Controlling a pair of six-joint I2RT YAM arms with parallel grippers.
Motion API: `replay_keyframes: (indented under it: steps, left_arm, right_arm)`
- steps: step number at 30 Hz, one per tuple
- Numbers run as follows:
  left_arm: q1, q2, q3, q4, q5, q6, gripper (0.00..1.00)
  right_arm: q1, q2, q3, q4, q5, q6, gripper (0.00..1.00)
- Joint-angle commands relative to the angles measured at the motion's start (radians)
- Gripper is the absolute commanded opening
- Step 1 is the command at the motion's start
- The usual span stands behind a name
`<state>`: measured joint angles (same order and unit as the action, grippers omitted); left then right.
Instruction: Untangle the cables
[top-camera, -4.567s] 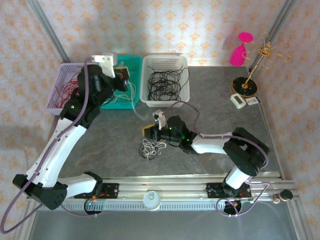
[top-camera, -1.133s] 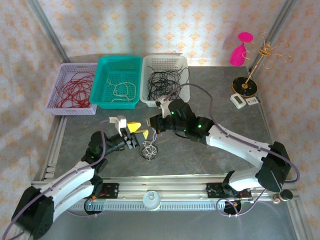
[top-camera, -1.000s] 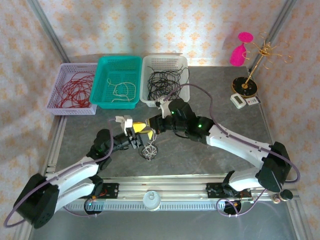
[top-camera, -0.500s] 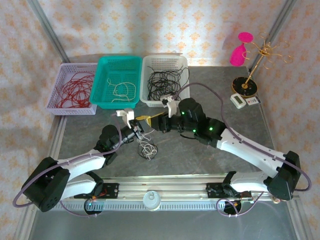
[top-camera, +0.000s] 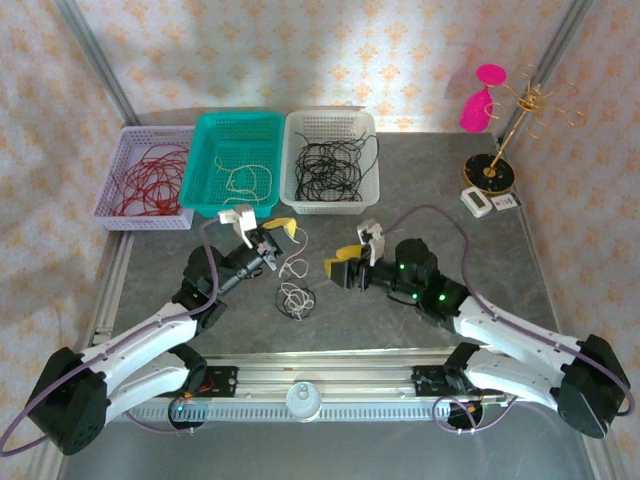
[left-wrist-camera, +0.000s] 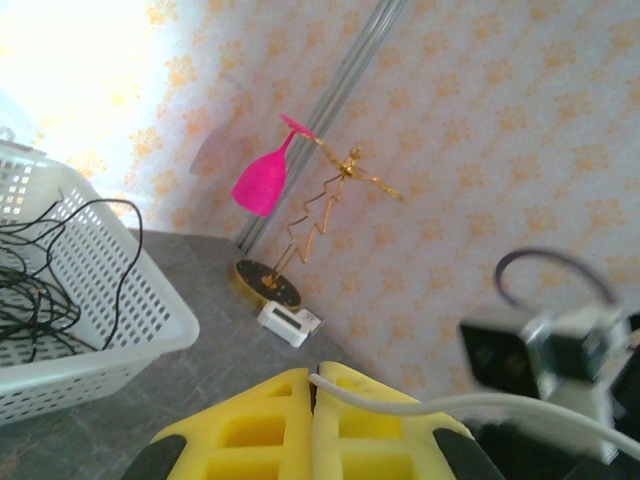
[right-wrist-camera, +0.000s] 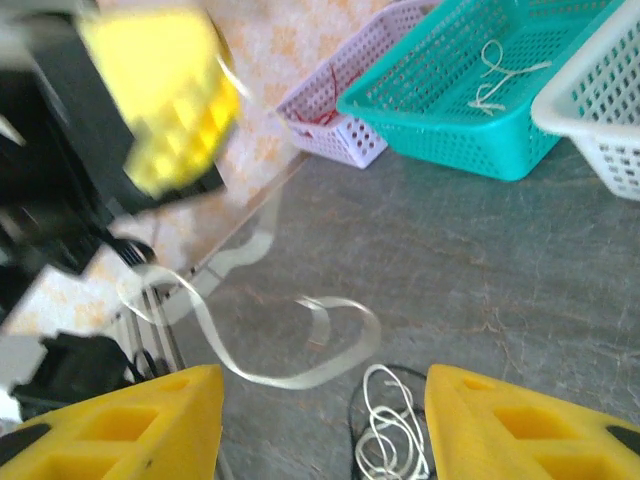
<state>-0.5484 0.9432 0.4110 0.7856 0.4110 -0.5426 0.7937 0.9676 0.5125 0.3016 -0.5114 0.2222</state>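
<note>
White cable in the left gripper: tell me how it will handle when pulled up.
Probably floppy: the white cable sags in loose curves below the left gripper. Likely light, since a thin pinch holds it. It likely won't drag the clump along, as it seems to hang free of it.

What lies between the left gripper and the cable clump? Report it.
A white cable, pinched in the shut left gripper, sags in a loose loop short of the clump; the right wrist view shows it.
</note>
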Motion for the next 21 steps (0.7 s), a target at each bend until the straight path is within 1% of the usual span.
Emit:
replay_keyframes:
  steps: [1,3,5,6,8,9,11,15,19,21]
  left_arm:
    - [-0.005,-0.04,0.052,-0.074,0.02,-0.02,0.0]
    - [-0.005,-0.051,0.071,-0.108,0.035,-0.021,0.0]
    - [-0.005,-0.059,0.1,-0.159,0.046,-0.014,0.0]
    - [-0.005,-0.06,0.113,-0.183,0.049,-0.011,0.0]
    - [-0.005,-0.064,0.136,-0.214,0.065,-0.012,0.0]
    - [-0.005,-0.067,0.143,-0.22,0.07,-0.016,0.0]
    - [-0.006,-0.068,0.155,-0.23,0.082,-0.022,0.0]
    - [-0.006,-0.068,0.178,-0.264,0.094,-0.021,0.0]
    - [-0.007,-0.07,0.178,-0.283,0.087,-0.017,0.0]
    - [-0.007,-0.065,0.186,-0.294,0.092,-0.016,0.0]
  right_arm:
    - [0.002,0.007,-0.079,0.257,-0.076,-0.2,0.56]
    - [0.002,0.01,-0.112,0.324,-0.115,-0.257,0.56]
    - [0.006,0.011,-0.099,0.293,-0.203,-0.372,0.57]
    - [0.018,0.007,-0.1,0.271,-0.212,-0.456,0.57]
    - [0.062,-0.004,-0.11,0.228,-0.16,-0.697,0.6]
    - [0.072,-0.001,-0.11,0.229,-0.13,-0.761,0.61]
    - [0.073,0.019,-0.086,0.24,-0.078,-0.845,0.61]
    - [0.078,0.093,-0.008,0.213,-0.022,-0.974,0.6]
    - [0.084,0.147,0.044,0.209,-0.026,-1.077,0.61]
    - [0.084,0.167,0.057,0.22,-0.043,-1.097,0.61]
